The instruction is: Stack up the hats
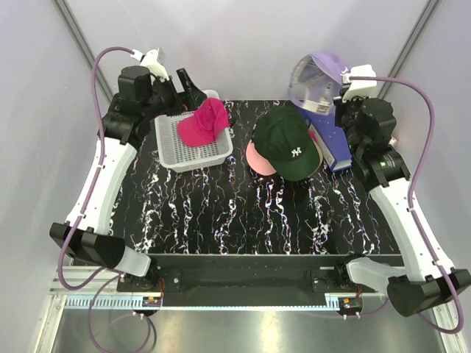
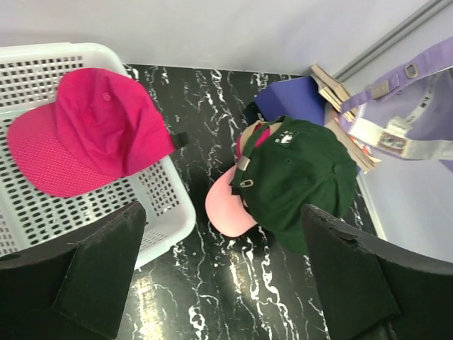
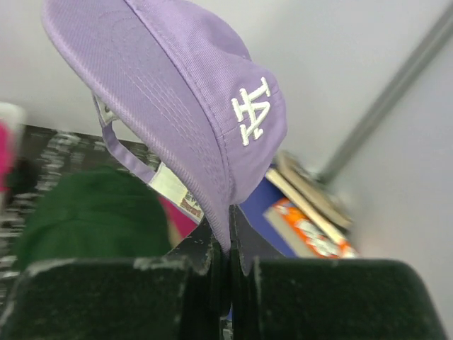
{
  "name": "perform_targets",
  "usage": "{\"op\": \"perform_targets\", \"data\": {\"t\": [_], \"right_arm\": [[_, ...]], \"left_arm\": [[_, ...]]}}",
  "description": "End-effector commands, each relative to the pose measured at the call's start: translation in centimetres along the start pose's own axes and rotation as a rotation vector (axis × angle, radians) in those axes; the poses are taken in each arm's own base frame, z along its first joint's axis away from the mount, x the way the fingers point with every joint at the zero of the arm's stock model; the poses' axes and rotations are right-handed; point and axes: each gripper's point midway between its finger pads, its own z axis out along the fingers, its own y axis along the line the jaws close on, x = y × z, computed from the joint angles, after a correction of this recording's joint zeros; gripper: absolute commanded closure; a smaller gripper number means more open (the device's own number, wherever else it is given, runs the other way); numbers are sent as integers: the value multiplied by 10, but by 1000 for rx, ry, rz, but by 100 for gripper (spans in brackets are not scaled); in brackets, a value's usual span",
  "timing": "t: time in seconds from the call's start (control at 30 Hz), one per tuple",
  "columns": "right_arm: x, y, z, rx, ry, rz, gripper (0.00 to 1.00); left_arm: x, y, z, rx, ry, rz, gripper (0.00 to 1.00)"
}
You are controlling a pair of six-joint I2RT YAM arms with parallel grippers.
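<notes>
A dark green cap (image 1: 287,141) with a white logo lies on a light pink cap (image 1: 257,159) at the table's middle right; both show in the left wrist view, green (image 2: 301,180) over pink (image 2: 228,205). A magenta cap (image 1: 203,121) lies in the white mesh basket (image 1: 193,154), also in the left wrist view (image 2: 88,131). My right gripper (image 3: 228,244) is shut on the edge of a lavender cap (image 3: 177,92) and holds it up above the back right (image 1: 318,77). My left gripper (image 1: 185,82) is open and empty above the basket's far side. The edge of a tan cap shows under the green cap.
A blue book and other books (image 1: 333,143) lie at the right edge beside the green cap, under the right arm. The table is black marble patterned (image 1: 235,213). Grey walls close in the back and sides.
</notes>
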Motion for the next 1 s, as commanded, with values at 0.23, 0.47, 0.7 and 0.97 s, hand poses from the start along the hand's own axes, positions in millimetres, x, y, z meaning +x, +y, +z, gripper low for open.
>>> {"op": "perform_targets", "data": {"t": [0.23,0.47,0.7,0.97], "right_arm": [[-2,-33,10,202,49,-282,100],[30,18,18,108,113,-325,100],[43,52,22,77,143,-386,100],[66,105,2,-93,178,-460,100]], "left_arm": [[-13,7,9,-29,-31,29,5],[-6,11,8,-41,-20,32,5],[0,16,1,-61,-20,33,4],[5,21,-3,-78,-16,31,3]]}}
